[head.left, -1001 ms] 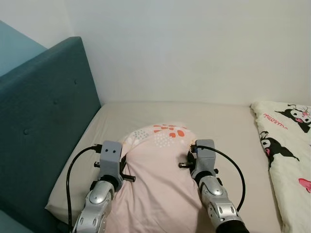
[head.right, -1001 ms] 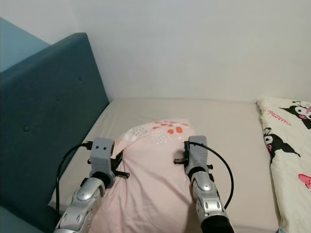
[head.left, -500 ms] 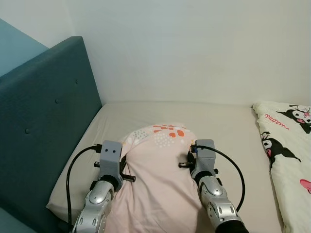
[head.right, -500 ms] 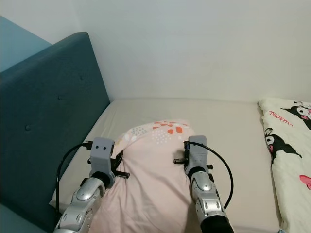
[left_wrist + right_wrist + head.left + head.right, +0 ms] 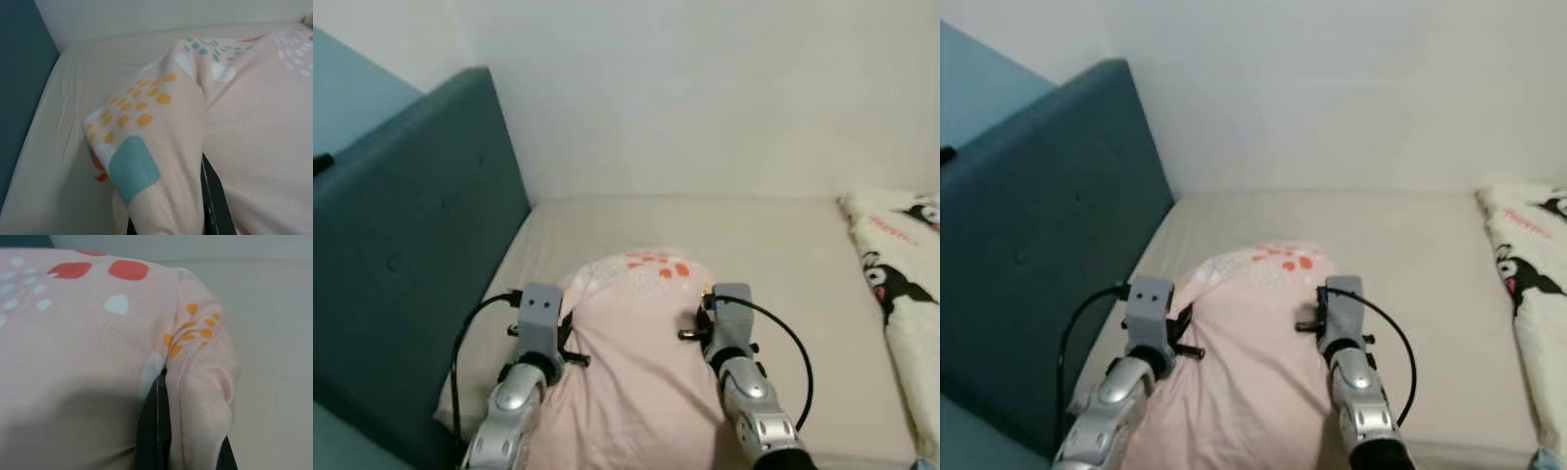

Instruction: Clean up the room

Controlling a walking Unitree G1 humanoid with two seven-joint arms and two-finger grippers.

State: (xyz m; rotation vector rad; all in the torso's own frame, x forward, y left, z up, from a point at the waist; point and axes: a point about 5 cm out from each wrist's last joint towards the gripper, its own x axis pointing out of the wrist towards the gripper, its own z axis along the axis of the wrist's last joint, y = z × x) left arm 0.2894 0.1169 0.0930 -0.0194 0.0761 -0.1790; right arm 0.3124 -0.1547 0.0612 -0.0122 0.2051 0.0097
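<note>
Both grippers keep same grip, whole body turned | left gripper [image 5: 168,215] pinches pillow [image 5: 641,372] corner at 9 o'clock | right gripper [image 5: 183,431] pinches corner at 3 o'clock | pillow held up over bed sheet [image 5: 773,245], headboard [image 5: 401,255] at 9, blanket [image 5: 906,284] at 3

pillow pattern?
Pale pink pillow with orange, teal, white and red spots; clearest in left wrist view.

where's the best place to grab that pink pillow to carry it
By its two side edges near the far corners, one gripper from each side. The pink pillow is wide and limp, and there the left gripper and right gripper each pinch a fold.
</note>
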